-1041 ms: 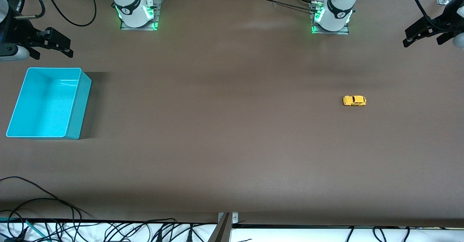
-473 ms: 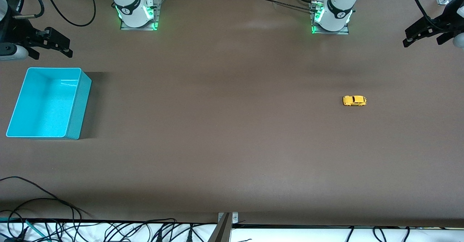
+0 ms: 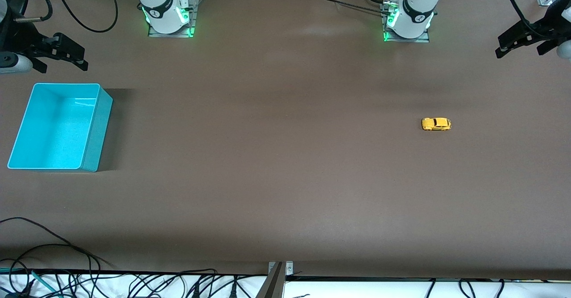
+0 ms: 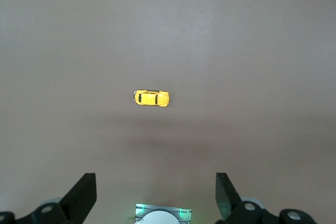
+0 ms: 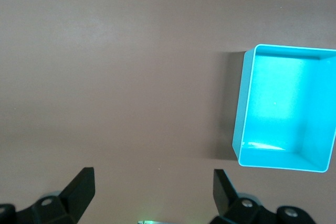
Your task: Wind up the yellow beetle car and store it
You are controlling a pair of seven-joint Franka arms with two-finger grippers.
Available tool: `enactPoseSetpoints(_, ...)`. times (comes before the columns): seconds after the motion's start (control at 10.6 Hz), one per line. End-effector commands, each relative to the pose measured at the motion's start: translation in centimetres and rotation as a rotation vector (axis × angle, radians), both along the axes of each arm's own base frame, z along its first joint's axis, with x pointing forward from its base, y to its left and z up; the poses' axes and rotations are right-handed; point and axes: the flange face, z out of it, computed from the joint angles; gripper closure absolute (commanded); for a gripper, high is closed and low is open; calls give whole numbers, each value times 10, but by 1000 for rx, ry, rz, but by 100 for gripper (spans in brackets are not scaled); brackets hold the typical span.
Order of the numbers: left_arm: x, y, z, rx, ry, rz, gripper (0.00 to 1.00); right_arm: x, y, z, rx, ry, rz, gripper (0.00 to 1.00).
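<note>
The yellow beetle car [image 3: 436, 124] stands on its wheels on the brown table, toward the left arm's end; it also shows in the left wrist view [image 4: 151, 98]. My left gripper [image 3: 519, 51] hangs open and empty, high over the table's edge at that end, well apart from the car; its spread fingers frame the left wrist view [image 4: 156, 187]. My right gripper [image 3: 64, 67] hangs open and empty, high over the table by the turquoise bin [image 3: 96, 124]; the right wrist view [image 5: 152, 184] shows it too. The bin [image 5: 239, 129] is empty.
The two arm bases [image 3: 167, 14] [image 3: 408, 19] stand along the edge of the table farthest from the front camera. Loose black cables [image 3: 53, 249] lie along the edge nearest it, toward the right arm's end.
My right gripper has not moved. The car, the bin and my left gripper have not moved.
</note>
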Motion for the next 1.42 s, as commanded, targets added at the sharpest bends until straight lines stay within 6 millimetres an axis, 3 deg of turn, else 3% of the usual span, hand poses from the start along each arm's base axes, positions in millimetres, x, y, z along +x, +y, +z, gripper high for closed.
enactPoseSetpoints(0.0, 1, 4, 3, 14, 8, 0, 0, 1, -2, 6, -14, -13, 0, 0)
enactPoseSetpoints(0.19, 3, 3, -1, 14, 14, 0, 0, 0, -2, 7, -14, -13, -2, 0)
enactPoseSetpoints(0.47, 10, 40, -13, 6, -9, 69, 0, 0, -4, 7, -14, -13, -6, 0)
enactPoseSetpoints(0.57, 11, 55, -25, 6, -6, 97, 0, 1, -4, 6, -14, -11, -6, 0)
enactPoseSetpoints(0.76, 12, 64, -59, 12, 22, 112, 0, 1, -4, 6, -14, -11, -6, 0)
enactPoseSetpoints(1.04, 16, 79, -80, 12, 10, 138, 0, 1, -5, 6, -14, -11, -11, 0)
enactPoseSetpoints(1.23, 25, 77, -118, 9, 83, 142, 0, 1, -6, 6, -13, -11, -15, 0)
enactPoseSetpoints(1.33, 23, 79, -122, 7, 90, 135, 0, 1, -6, 6, -13, -11, -15, 0)
